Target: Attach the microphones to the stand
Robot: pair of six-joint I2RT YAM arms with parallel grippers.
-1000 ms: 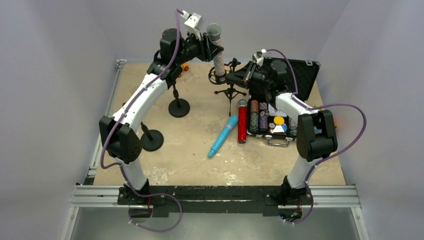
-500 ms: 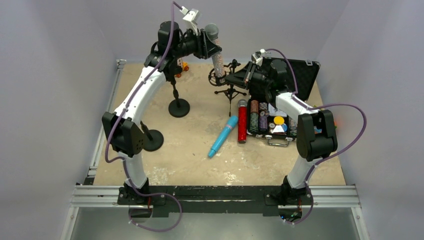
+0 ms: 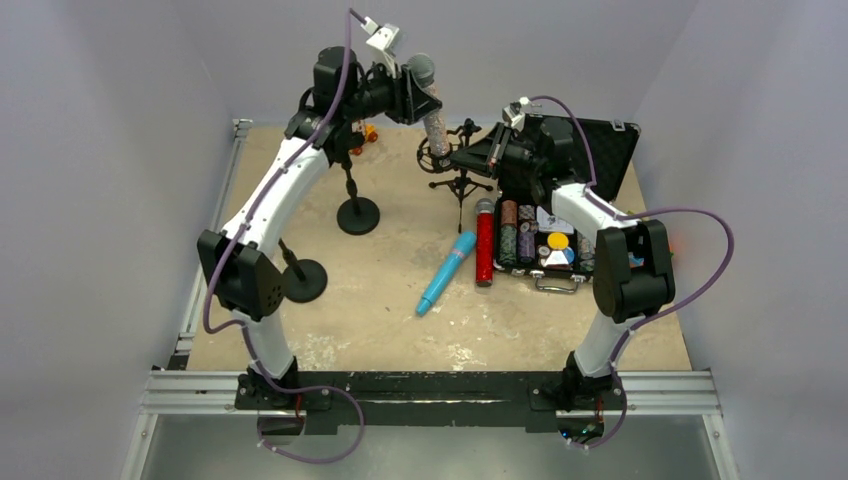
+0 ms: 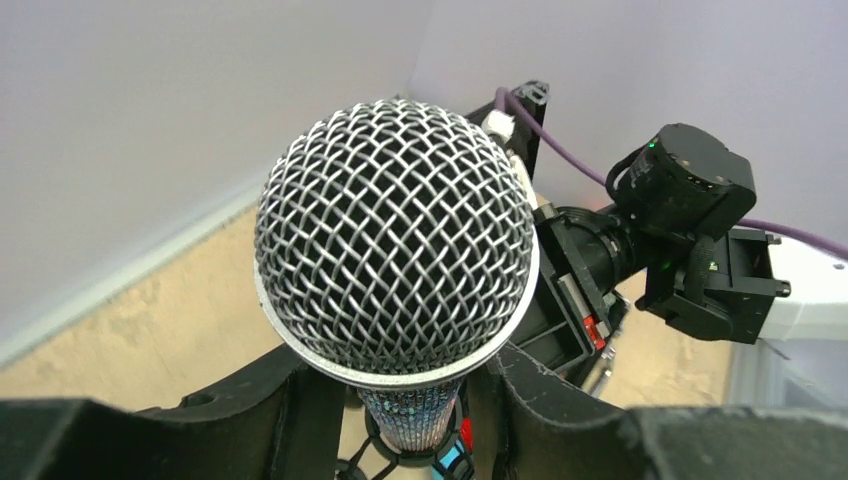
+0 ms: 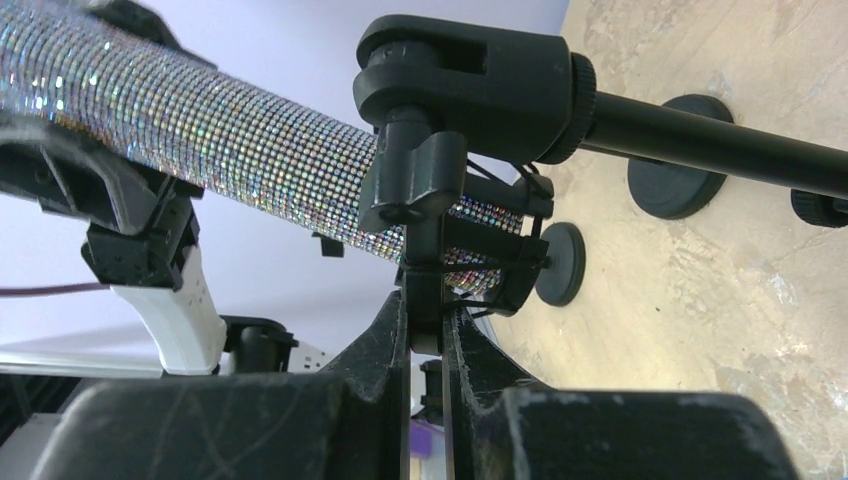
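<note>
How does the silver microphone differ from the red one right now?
The silver microphone is held aloft by the left gripper, head up and tilted, its lower end at the stand. The red microphone lies flat on the table beside the open case, with no gripper on it. The silver one's body is silver glitter, the red one's red glitter. Both have grey mesh heads.

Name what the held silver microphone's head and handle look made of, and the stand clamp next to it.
Head: shiny woven wire mesh, likely steel. Handle: covered in rows of tiny sparkling rhinestone-like studs; the core beneath is hidden. Stand clamp: matte black with smooth rounded edges, probably moulded plastic.
</note>
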